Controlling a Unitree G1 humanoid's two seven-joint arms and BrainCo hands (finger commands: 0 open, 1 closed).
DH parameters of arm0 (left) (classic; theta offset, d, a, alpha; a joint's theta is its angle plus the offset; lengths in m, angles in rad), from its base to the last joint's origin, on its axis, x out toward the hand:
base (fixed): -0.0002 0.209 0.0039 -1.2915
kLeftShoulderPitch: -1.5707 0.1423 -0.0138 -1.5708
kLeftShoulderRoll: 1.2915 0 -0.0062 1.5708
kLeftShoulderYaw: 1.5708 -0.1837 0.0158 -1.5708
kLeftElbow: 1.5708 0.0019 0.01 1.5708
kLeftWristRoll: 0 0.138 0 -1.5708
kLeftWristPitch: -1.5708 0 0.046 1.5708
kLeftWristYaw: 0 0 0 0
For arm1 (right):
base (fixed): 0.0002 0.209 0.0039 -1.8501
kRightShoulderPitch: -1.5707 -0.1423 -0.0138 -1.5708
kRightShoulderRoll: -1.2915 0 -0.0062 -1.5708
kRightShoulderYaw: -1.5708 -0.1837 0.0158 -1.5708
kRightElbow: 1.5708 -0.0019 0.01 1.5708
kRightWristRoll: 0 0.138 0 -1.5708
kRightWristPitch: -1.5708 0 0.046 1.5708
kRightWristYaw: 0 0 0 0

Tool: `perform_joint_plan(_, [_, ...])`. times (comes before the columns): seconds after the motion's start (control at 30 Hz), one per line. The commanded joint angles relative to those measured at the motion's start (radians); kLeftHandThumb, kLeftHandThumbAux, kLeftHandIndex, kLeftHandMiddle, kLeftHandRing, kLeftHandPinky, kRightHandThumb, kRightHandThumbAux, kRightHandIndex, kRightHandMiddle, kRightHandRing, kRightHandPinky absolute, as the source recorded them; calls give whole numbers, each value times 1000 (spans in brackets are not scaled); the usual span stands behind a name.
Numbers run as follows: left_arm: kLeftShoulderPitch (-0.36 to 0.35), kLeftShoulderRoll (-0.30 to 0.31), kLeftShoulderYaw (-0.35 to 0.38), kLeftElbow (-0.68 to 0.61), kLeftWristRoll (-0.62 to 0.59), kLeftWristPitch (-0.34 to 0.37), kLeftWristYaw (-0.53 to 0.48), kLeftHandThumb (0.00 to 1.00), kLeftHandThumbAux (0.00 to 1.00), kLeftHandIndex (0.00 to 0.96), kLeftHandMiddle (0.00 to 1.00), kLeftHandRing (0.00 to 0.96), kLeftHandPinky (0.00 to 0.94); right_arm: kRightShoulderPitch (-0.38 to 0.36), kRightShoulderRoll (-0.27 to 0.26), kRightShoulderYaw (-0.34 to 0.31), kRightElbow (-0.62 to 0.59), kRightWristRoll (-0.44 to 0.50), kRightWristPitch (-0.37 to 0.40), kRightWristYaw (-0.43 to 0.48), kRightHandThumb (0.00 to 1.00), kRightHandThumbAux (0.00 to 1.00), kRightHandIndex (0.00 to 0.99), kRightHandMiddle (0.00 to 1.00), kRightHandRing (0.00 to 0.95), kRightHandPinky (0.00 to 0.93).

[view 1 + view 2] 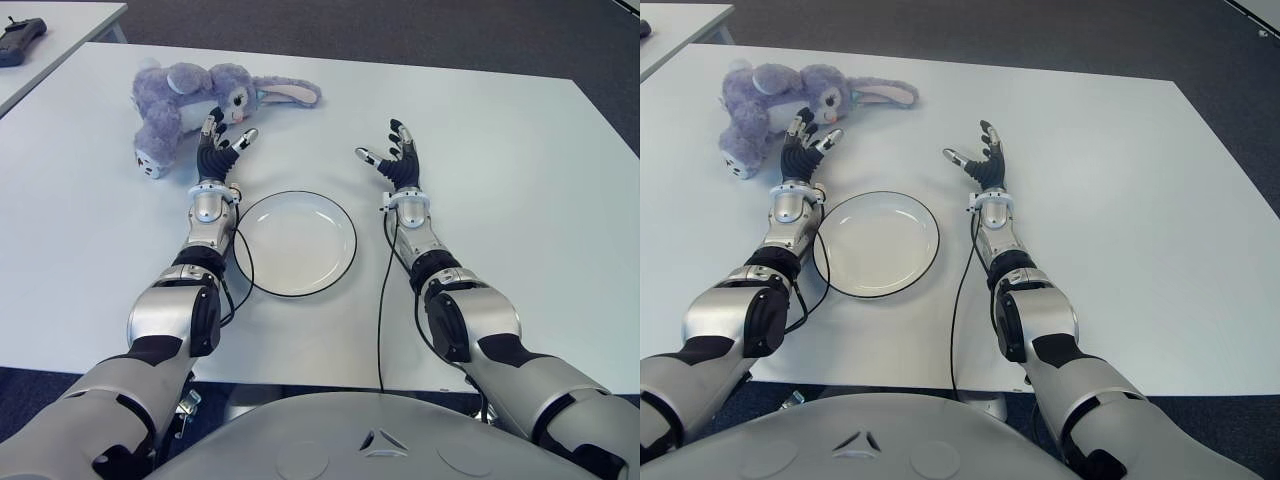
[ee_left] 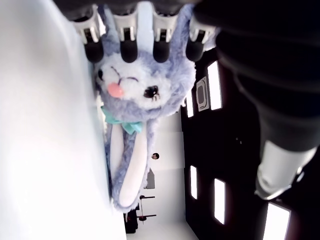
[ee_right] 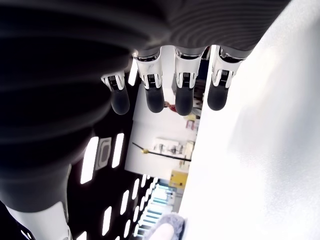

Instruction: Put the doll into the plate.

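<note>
A purple plush rabbit doll [image 1: 190, 100] with long pale ears lies on its side at the far left of the white table [image 1: 500, 200]. My left hand [image 1: 222, 140] is open right in front of the doll's face, fingertips [image 2: 129, 50] close to its head but holding nothing. A white plate [image 1: 296, 243] with a dark rim sits empty near the table's middle, just right of my left forearm. My right hand [image 1: 392, 155] is open and raised beyond the plate's right side, holding nothing.
A black controller [image 1: 18, 40] lies on a second table at the far left corner. Thin black cables [image 1: 380, 300] run along both forearms to the table's near edge. Dark carpet surrounds the table.
</note>
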Motion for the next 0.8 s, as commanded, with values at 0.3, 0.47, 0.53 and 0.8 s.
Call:
perform_joint_plan(0.3, [210, -60, -14, 139, 18, 122, 19, 0, 645, 3, 15, 0, 0, 210, 44, -5, 137, 6, 93, 18, 29, 761, 92, 86, 79, 92])
perform_joint_plan(0.47, [204, -57, -15, 139, 20, 127, 21, 0, 644, 2, 17, 0, 0, 209, 45, -7, 138, 5, 94, 19, 32, 758, 96, 89, 83, 96])
perform_joint_plan(0.53, [203, -57, -15, 139, 23, 128, 23, 0, 644, 2, 18, 0, 0, 209, 45, -8, 138, 6, 94, 20, 32, 757, 97, 90, 84, 98])
perform_joint_plan(0.8, [198, -54, -17, 134, 32, 110, 36, 0, 635, 0, 19, 0, 0, 209, 46, -15, 138, 11, 92, 24, 39, 761, 104, 100, 89, 98])
